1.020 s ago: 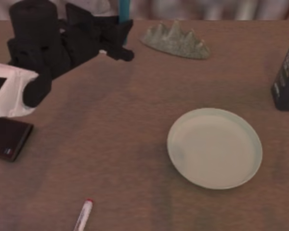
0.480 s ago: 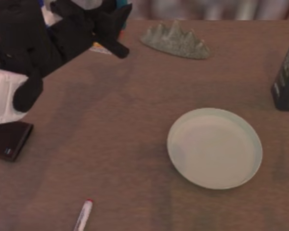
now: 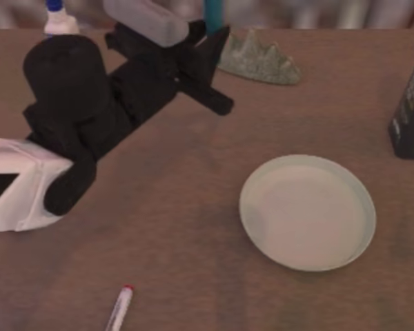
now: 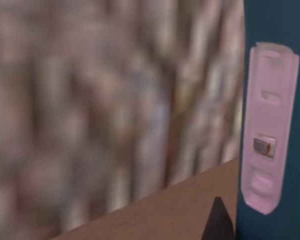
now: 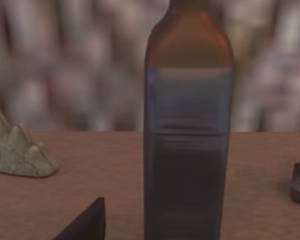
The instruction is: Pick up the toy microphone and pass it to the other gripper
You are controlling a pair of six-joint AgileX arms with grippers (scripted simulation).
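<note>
Left arm (image 3: 90, 131) stretched diagonally over the table's far-left part — left gripper (image 3: 208, 41) near the far edge, fingers clamped on the microphone (image 3: 214, 15), teal handle upright, beside the grey ridged piece (image 3: 259, 58). Left wrist view: pink button strip (image 4: 266, 127) close up. Right gripper — only a fingertip (image 5: 85, 224) visible, state unreadable.

The toy microphone (image 3: 213, 15) runs off the far edge of the top view, so its head is out of sight, and the left gripper (image 3: 205, 52) covers its lower handle. The dark bottle (image 3: 410, 110) at the right is cut by the edge. The red-capped marker (image 3: 120, 308) runs off the near edge. The right arm is nowhere in the top view.
</note>
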